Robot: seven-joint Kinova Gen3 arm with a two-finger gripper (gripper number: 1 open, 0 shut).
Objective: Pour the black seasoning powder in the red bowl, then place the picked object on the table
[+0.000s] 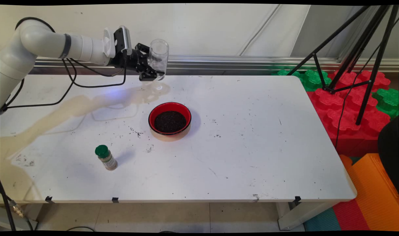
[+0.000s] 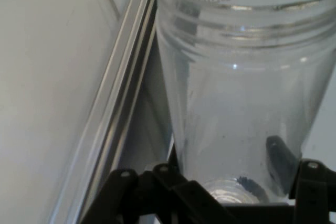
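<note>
Hand view only: dark specks inside the hand's (image 2: 231, 205) clear jar (image 2: 241, 103).

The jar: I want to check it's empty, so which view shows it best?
The hand view: the clear jar fills it, showing bare walls and a few dark specks. The main view shows it small, upright in the gripper.
</note>
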